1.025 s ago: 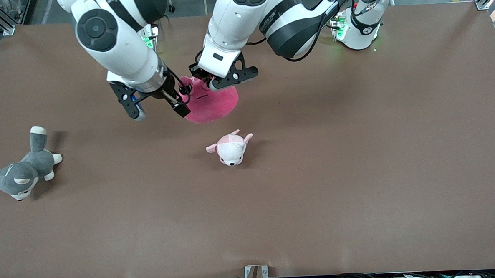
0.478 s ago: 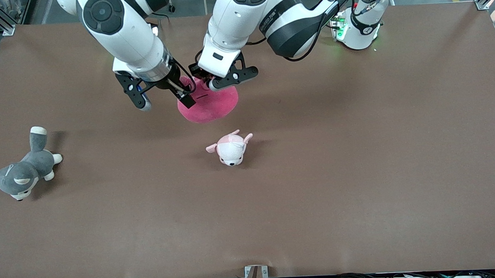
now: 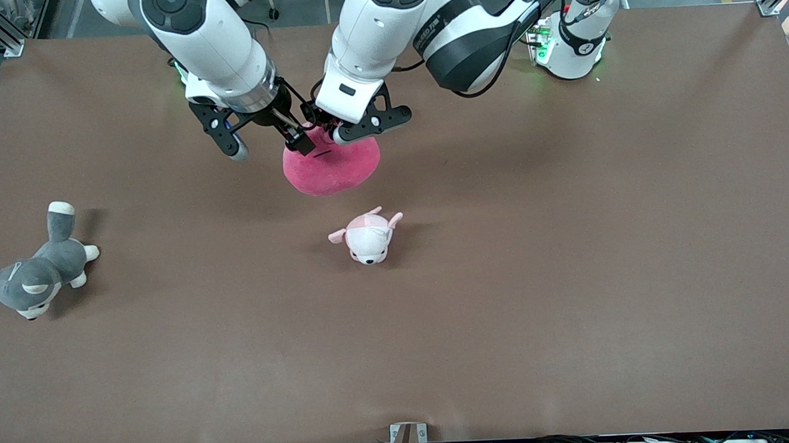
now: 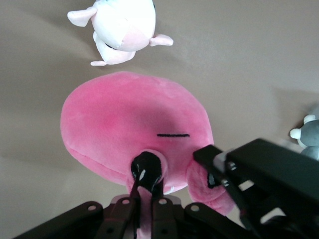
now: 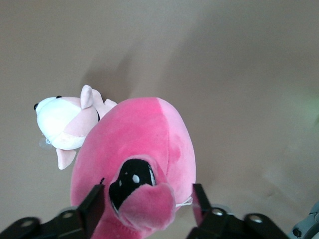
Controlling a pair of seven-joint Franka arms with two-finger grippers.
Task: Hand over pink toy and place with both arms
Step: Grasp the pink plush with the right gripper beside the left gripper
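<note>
The pink toy [image 3: 332, 167] hangs from my left gripper [image 3: 329, 128], which is shut on its plush by one dark eye, above the table toward the robots' bases. In the left wrist view the gripper [image 4: 147, 199] pinches pink plush just under the eye, with the toy's body [image 4: 129, 124] spread out past it. My right gripper [image 3: 266, 142] is open beside the toy. In the right wrist view its gripper [image 5: 147, 204] has a finger on each side of a pink bump of the toy [image 5: 144, 144], without touching it.
A small white and pale-pink puppy plush [image 3: 367, 236] lies nearer the front camera than the pink toy. It also shows in both wrist views [image 4: 122, 25] [image 5: 62, 124]. A grey and white husky plush [image 3: 34, 274] lies at the right arm's end of the brown table [image 3: 568, 240].
My right gripper has moved in toward the pink toy and the left gripper, and its open fingers now straddle the toy's bump. The left gripper and the toy have stayed still.
</note>
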